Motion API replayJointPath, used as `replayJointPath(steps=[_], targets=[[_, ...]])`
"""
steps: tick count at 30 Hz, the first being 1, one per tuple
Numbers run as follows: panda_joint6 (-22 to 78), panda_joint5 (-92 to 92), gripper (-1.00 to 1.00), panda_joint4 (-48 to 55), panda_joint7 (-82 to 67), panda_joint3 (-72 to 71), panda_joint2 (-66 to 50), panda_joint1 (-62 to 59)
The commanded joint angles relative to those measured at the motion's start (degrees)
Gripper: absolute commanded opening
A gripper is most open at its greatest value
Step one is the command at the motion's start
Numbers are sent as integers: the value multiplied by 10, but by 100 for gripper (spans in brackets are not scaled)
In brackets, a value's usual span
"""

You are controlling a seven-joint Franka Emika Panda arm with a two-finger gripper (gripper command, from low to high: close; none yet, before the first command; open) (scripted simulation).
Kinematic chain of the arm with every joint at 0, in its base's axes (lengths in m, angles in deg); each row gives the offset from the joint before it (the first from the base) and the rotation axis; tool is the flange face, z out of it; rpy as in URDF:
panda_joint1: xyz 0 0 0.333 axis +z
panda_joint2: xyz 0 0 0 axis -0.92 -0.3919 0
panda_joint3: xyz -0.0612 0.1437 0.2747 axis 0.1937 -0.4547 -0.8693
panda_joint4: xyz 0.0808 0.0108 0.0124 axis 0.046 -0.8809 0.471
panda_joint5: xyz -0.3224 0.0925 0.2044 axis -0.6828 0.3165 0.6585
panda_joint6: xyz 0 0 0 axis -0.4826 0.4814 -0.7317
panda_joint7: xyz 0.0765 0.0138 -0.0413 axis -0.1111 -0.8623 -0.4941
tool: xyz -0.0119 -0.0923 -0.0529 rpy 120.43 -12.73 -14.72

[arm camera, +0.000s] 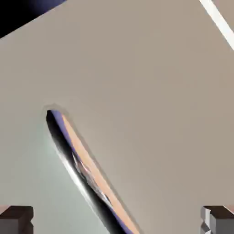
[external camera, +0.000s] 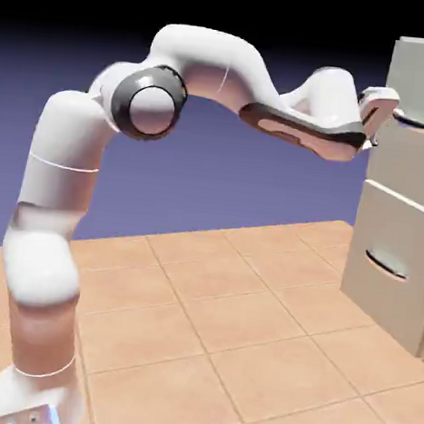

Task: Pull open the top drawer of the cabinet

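1. While it runs out of the exterior view's left, right and bottom edges, the orange-tan tiled floor (external camera: pixel 185 341) is the broadest surface, with pale lines between its squares.
2. Next comes the white arm (external camera: pixel 203 60), rising at the exterior view's left, bending over high up and reaching across to the right, where its end is close to the cabinet.
3. At the exterior view's right edge stands the cabinet (external camera: pixel 371 190), pale grey-beige, boxy and partly cut off by the picture.
4. Its top drawer (external camera: pixel 407 166) is the upper of two stacked fronts, directly ahead of the arm's end. In the hand view that flat front fills most of the picture.
5. Below it is the lower drawer (external camera: pixel 379 223), a similar flat front.
6. The gripper (arm camera: pixel 117 220) is open, its two small fingertips wide apart at the hand view's bottom corners, with nothing gripped between them.
7. On the upper front, the top handle (arm camera: pixel 84 176) is a slim, shiny, dark curved bar. It slants through the hand view from left of the middle to the bottom edge, its lower part between the fingertips' sides of the picture.
8. The lower handle (external camera: pixel 386 265), dark and curved too, crosses the lower front.
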Motion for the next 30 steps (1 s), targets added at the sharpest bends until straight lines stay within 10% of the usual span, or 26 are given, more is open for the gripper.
replayJointPath(steps=[1,16,17,30], targets=[[0,-25,0,14,-20,1,-9,1],[-64,54,0,251,-221,44,-172,4],[-64,54,-100,251,-221,44,-172,4],[22,-126,-100,3,-79,-29,2,-16]])
